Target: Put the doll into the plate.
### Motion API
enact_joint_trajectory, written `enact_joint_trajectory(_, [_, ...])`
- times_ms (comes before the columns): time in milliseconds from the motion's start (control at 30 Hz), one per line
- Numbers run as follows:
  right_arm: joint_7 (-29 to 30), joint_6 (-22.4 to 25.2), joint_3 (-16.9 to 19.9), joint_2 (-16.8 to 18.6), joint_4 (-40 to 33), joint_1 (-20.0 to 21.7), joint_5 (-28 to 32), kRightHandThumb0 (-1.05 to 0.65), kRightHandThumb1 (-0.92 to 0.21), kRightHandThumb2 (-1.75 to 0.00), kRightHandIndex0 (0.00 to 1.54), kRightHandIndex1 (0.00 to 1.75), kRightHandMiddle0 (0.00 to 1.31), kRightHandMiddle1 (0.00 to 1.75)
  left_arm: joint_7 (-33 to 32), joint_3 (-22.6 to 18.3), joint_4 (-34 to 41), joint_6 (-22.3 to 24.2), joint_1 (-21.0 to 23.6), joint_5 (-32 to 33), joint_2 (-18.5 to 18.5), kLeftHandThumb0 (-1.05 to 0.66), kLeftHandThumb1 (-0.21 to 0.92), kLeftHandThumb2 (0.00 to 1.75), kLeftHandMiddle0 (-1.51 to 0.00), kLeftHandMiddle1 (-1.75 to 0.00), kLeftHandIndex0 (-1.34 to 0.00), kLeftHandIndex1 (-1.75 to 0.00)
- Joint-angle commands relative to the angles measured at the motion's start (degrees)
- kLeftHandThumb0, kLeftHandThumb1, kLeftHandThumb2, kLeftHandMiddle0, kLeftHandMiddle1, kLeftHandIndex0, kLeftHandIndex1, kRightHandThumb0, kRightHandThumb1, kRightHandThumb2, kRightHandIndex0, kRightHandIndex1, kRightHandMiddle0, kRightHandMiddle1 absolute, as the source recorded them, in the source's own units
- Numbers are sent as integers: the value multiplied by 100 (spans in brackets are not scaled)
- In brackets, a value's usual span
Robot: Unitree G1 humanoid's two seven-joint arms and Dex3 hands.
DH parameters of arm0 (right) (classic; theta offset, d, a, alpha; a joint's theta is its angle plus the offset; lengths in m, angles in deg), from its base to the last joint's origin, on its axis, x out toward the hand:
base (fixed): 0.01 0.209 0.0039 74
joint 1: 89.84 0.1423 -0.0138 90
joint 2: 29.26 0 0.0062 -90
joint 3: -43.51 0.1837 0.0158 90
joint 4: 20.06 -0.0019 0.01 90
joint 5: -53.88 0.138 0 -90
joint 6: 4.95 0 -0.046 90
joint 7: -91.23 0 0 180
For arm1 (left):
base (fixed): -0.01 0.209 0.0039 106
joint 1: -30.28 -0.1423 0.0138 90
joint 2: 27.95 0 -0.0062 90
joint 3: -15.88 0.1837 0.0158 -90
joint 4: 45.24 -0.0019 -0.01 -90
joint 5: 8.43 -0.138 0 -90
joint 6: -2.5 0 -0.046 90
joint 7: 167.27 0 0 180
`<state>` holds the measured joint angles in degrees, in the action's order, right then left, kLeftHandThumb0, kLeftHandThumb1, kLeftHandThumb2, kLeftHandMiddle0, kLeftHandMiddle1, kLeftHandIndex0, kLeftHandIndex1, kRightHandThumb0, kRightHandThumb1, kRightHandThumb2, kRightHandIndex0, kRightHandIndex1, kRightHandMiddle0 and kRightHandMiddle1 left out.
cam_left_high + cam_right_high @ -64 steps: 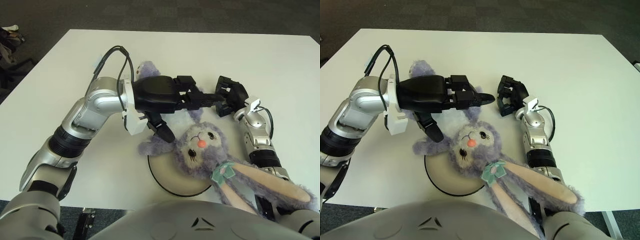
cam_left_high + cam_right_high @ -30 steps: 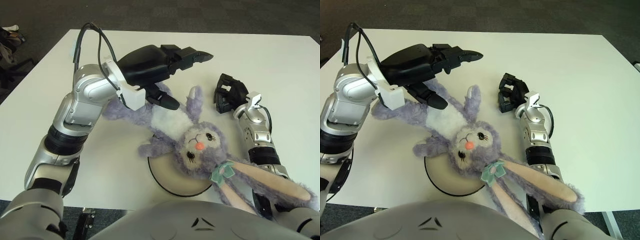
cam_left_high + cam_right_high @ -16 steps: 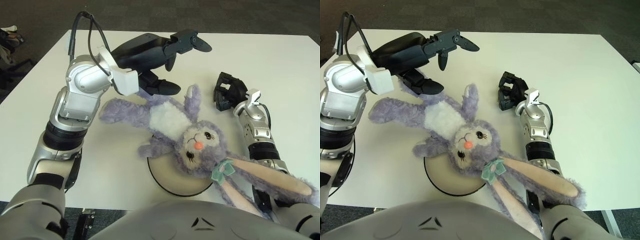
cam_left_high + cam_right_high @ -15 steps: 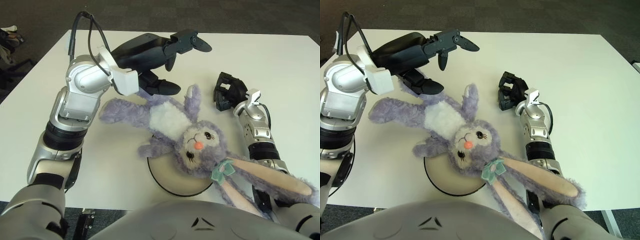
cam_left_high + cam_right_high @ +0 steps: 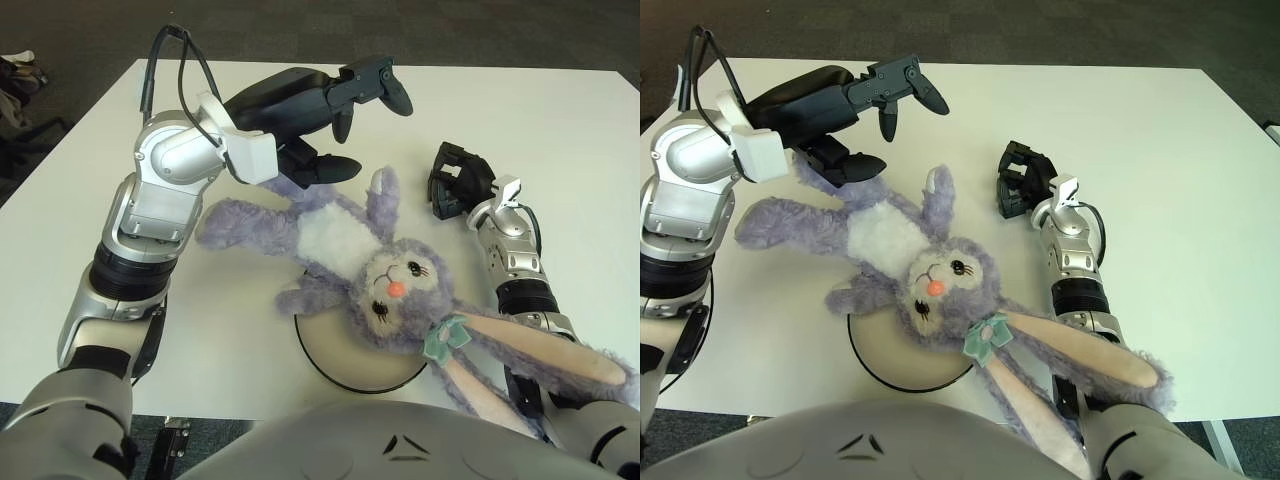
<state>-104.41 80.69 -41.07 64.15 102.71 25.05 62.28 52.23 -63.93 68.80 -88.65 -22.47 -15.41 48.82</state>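
Probably an office or lab: a plain white table [image 5: 90, 180] on dark carpet tiles [image 5: 300, 25] (little else visible).

Your left hand [image 5: 335, 110] raised mid-table, fingers spread, holding nothing. Your right hand [image 5: 458, 180] at right, fingers curled, forearm extended forward.

1. Doll [image 5: 345, 240]: lilac-purple fur, white belly, pink nose, peach inner ears, mint-green bow.
2. Plate [image 5: 345, 362]: cream with a black rim.
3. Table [image 5: 560, 130]: plain white.
4. Left hand [image 5: 345, 95] and right hand [image 5: 458, 180]: black.
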Motion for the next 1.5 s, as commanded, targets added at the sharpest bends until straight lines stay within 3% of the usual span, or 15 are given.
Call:
enact_joint_trajectory(0, [-2, 356, -73, 25, 447, -399, -135, 0, 10, -175, 96, 163, 70, 175, 11, -20, -34, -2, 100, 45, -13, -76, 92, 90, -58, -158, 0, -127])
enact_joint_trajectory(1467, [-25, 325, -65, 2, 469, -403, -122, -1, 10, -175, 96, 163, 70, 175, 0, 8, -6, 33, 113, 32, -1, -76, 92, 90, -59, -158, 0, -127])
